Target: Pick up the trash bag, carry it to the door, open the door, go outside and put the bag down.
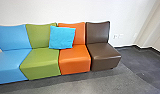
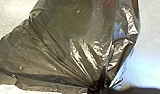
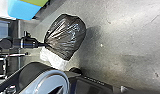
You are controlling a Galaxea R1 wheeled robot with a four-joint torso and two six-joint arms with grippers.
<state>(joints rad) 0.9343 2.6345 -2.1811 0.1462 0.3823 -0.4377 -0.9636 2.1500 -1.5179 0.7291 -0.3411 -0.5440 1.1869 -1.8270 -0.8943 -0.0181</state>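
Gray floor (image 1: 108, 85), darker section at right. Four armless chairs on it in a row, left to right: blue (image 1: 12, 62), green (image 1: 42, 60), orange (image 1: 74, 58), brown (image 1: 103, 53). Bright blue cushion (image 1: 62, 37) propped upright, slightly tilted, against green and orange backrests.

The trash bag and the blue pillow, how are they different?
The trash bag is dark and shiny, but the blue pillow is bright, not shiny. The bag bulges from a pinched neck, while the pillow is squarish. The left gripper holds the bag; the pillow leans on the green seat and orange seat. Both look soft.
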